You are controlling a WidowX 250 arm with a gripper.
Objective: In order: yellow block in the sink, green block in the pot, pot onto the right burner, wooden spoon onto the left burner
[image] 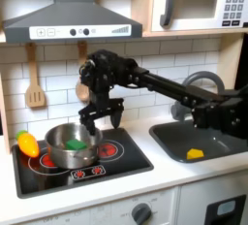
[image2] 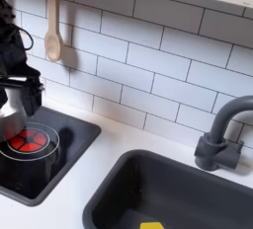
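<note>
In the first exterior view the steel pot (image: 68,144) stands on the cooktop's left burner, and the green block (image: 76,145) lies inside it. My gripper (image: 104,120) hangs open just above the pot's right rim, holding nothing. The yellow block (image: 195,153) lies in the dark sink (image: 218,144). The wooden spoon (image: 81,86) hangs on the tiled wall (image: 145,59), partly behind my arm. In the second exterior view the spoon (image2: 52,41) hangs clear on the wall, my gripper (image2: 28,95) is at the left edge over the pot (image2: 8,114), and the yellow block (image2: 150,226) peeks in at the sink's (image2: 109,189) bottom edge.
A slotted wooden spatula (image: 35,85) hangs on the wall at the first exterior view's left. An orange-yellow-green toy vegetable (image: 27,144) lies left of the pot. The right burner (image: 107,149) (image2: 35,139) glows red beside the pot. The faucet (image: 199,79) (image2: 222,134) arches over the sink.
</note>
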